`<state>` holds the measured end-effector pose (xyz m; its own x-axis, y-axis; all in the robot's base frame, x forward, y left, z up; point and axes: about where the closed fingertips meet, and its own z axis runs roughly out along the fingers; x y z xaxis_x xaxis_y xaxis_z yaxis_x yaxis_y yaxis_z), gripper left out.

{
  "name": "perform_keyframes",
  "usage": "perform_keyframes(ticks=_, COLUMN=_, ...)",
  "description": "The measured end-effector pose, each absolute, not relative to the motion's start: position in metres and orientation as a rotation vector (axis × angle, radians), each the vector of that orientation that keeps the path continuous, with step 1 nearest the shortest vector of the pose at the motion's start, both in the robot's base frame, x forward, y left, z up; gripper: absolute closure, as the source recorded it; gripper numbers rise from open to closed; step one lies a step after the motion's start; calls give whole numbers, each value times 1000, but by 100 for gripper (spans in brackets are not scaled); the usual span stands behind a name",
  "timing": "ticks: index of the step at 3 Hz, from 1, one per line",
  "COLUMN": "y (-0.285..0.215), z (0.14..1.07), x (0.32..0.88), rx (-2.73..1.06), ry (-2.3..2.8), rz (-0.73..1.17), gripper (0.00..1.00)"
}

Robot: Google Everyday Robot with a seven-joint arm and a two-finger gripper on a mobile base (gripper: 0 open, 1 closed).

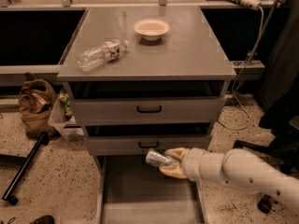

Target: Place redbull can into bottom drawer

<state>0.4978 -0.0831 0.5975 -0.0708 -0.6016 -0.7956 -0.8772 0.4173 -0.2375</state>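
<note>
The redbull can is a slim silver can, held lying sideways in my gripper. The gripper's tan fingers are shut around the can's right end. The white arm reaches in from the lower right. The can hangs just above the back part of the bottom drawer, a wide grey tray pulled out from the cabinet base. It sits just below the middle drawer's black handle.
A clear plastic bottle lies on the cabinet top beside a white bowl. The top drawer is closed. A brown bag and a black pole lie on the floor at left. A chair base is at right.
</note>
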Motion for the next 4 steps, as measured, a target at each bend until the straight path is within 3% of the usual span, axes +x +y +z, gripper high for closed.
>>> perform_keyframes(ticks=2, y=-35, z=485, x=489, rx=-1247, ry=1820, rz=369, gripper=100)
perform_keyframes(ticks=4, y=-33, z=459, x=493, rx=-1220, ry=1825, rz=393, gripper=100)
